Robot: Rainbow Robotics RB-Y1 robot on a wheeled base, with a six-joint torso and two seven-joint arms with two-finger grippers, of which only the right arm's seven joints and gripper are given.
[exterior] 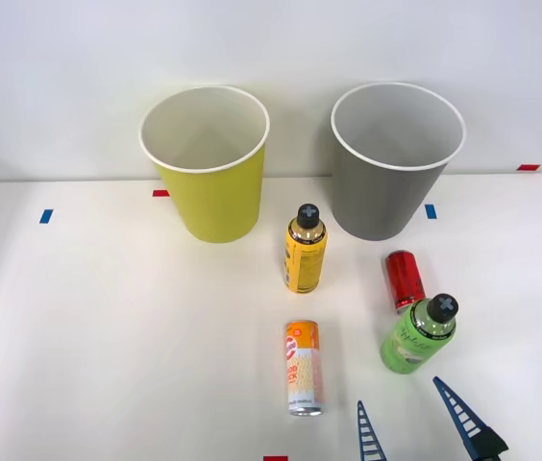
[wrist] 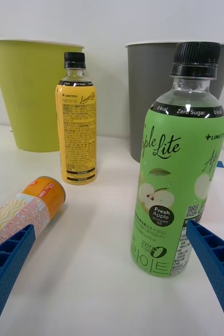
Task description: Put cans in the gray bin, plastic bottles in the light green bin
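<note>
**Operator:** Where are my jaws right now?

**Spotter:** Your right gripper [exterior: 413, 423] sits low at the near edge of the surface [exterior: 108, 336], at the front view's lower right. Your jaws stand wide apart and hold nothing. In the wrist view the blue ribbed fingers [wrist: 7, 268] flank the green bottle [wrist: 177, 173] without touching it.

**Operator:** And the bottles?

**Spotter:** Your green bottle [exterior: 418, 334] stands upright just ahead of your gripper, black cap on. Your yellow-orange bottle [exterior: 305, 249] also stands upright, farther back and to the left, near the middle of the surface, in front of the gap between the two bins.

**Operator:** The cans?

**Spotter:** You have the red can [exterior: 405, 279] lying on its side just behind the green bottle, very close to it; I cannot tell whether they touch. The orange and white can [exterior: 303, 368] lies on its side too, left of your gripper and nearer to you than the yellow-orange bottle. The wrist view shows it [wrist: 25, 210] beside one finger, apart from it.

**Operator:** Bins?

**Spotter:** Both stand upright along the back of the surface by the white wall. The light green bin [exterior: 209, 182] is on the left, the gray bin [exterior: 391, 178] on the right, with a gap between them. You can see into both; neither shows anything inside.
</note>
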